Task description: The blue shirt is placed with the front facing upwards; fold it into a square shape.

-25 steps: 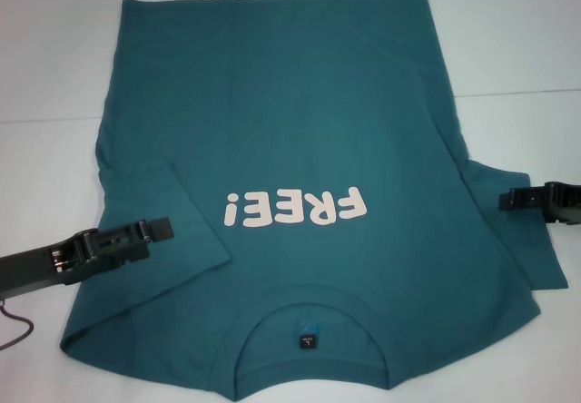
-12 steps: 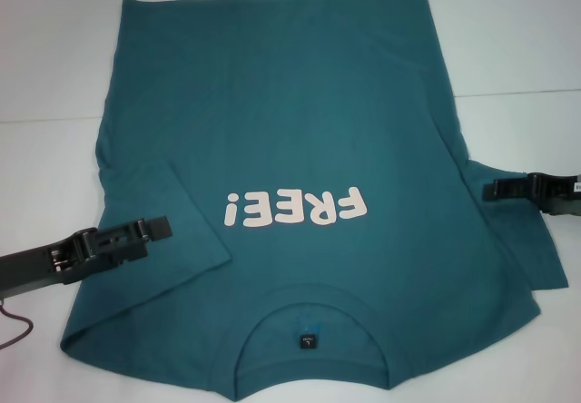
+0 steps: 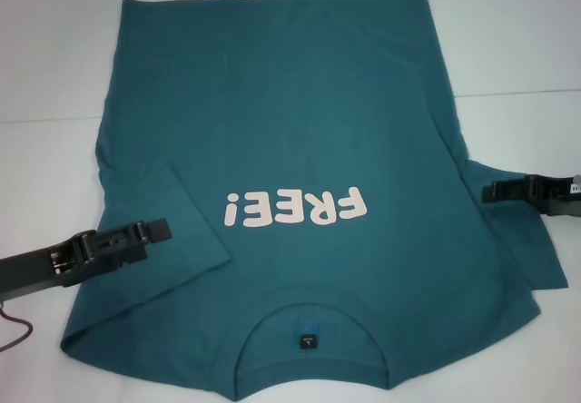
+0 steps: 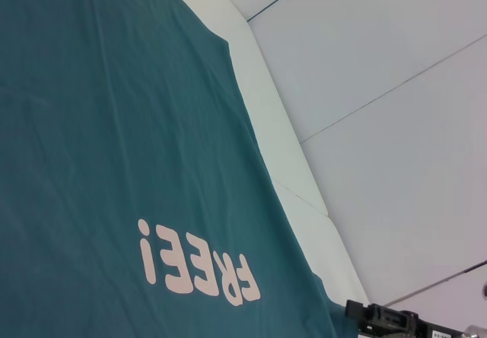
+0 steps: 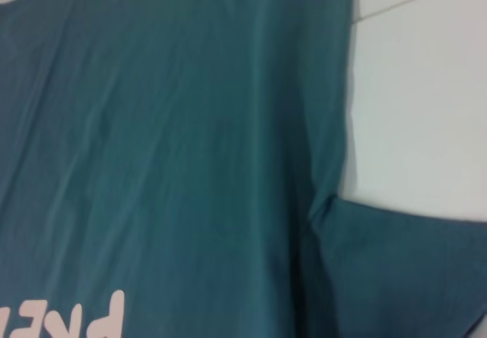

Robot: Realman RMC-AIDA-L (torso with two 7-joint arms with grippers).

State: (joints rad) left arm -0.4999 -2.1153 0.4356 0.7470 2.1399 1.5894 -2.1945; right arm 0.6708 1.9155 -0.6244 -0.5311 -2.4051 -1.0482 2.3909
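Head view shows the blue shirt (image 3: 300,149) lying print-up on the white table (image 3: 517,49) — left sleeve already folded in, right sleeve still out, body unfolded. Left gripper (image 3: 156,230) hovers over the folded sleeve, right gripper (image 3: 490,191) at the right armpit; the left gripper's fingers are spread; whether the right's are, I cannot tell.

The blue shirt (image 3: 281,122) is soft matt cloth with a smooth pink print (image 3: 297,210). The table (image 3: 54,76) looks smooth, white and matt. Both grippers look like hard black plastic.
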